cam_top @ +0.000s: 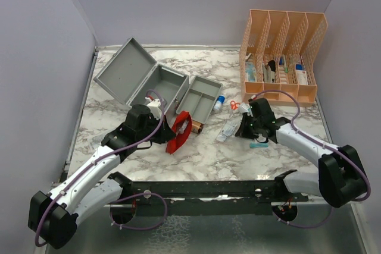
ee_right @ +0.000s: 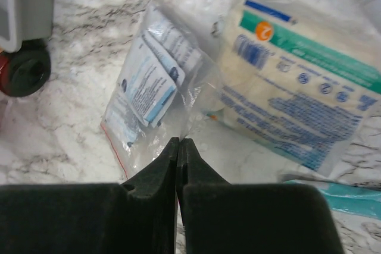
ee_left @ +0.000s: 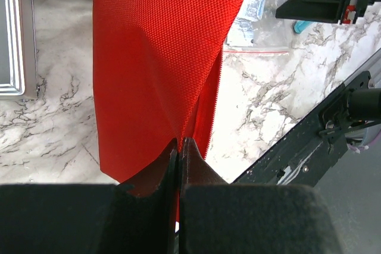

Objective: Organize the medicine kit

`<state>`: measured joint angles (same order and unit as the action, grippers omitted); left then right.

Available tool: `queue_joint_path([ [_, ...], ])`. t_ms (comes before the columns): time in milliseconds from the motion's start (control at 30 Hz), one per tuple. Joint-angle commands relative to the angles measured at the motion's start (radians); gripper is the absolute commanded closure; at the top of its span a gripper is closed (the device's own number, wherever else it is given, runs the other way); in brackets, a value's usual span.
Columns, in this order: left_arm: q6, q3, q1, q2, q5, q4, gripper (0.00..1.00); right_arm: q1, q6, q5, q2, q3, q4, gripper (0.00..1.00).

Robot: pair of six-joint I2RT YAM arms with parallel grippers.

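Note:
The medicine kit [cam_top: 156, 81] is a grey metal case lying open at the back left, its lid [cam_top: 124, 69] tilted up. Its grey divided tray [cam_top: 202, 96] sits beside it on the right. My left gripper [ee_left: 178, 144] is shut on the edge of a red fabric pouch [ee_left: 155, 57], which stands up off the table in front of the case [cam_top: 180, 130]. My right gripper [ee_right: 178, 142] is shut, pinching the film of a clear zip bag of sachets [ee_right: 152, 90] on the marble right of centre [cam_top: 229, 128].
A white packet with blue and green print [ee_right: 297, 87] lies just right of the zip bag, a teal item [ee_right: 348, 197] beside it. A peach slotted organizer [cam_top: 283, 57] holding supplies stands back right. Red-handled scissors [cam_top: 234, 104] and a blue-capped bottle [cam_top: 220, 100] lie near the tray.

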<state>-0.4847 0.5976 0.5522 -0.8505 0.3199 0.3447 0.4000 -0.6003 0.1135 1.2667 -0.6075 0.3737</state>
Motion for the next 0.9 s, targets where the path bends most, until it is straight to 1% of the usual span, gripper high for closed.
queue_joint_path([
  [0,-0.002,-0.002,0.003,-0.007,-0.002,-0.027,1.00,0.048,0.017,0.095,-0.030,0.017,0.024,0.99],
  [233,-0.003,-0.004,0.004,-0.004,-0.003,-0.026,1.00,0.164,0.014,0.119,-0.011,0.022,0.005,0.99],
  [300,-0.003,-0.004,0.003,-0.006,-0.001,-0.027,1.00,0.189,0.002,0.076,-0.003,0.018,0.017,0.99],
  [400,-0.003,-0.004,0.004,-0.006,0.000,-0.026,1.00,0.195,-0.031,0.003,0.001,0.017,0.042,0.99],
  [433,-0.004,-0.004,0.003,-0.004,-0.001,-0.027,1.00,0.195,-0.041,-0.011,0.002,0.014,0.046,0.93],
  [500,-0.002,-0.005,0.003,-0.002,-0.001,-0.026,1.00,0.196,-0.054,-0.005,-0.002,0.015,0.033,0.68],
  [567,-0.003,-0.005,0.004,-0.001,-0.002,-0.027,1.00,0.200,-0.064,0.015,-0.013,0.031,-0.009,0.55],
  [633,0.000,-0.004,0.003,-0.001,0.000,-0.027,1.00,0.201,-0.077,0.030,-0.020,0.051,-0.058,0.53],
  [867,0.000,-0.004,0.004,-0.003,0.002,-0.026,1.00,0.201,-0.115,-0.017,0.042,0.068,-0.127,0.52],
])
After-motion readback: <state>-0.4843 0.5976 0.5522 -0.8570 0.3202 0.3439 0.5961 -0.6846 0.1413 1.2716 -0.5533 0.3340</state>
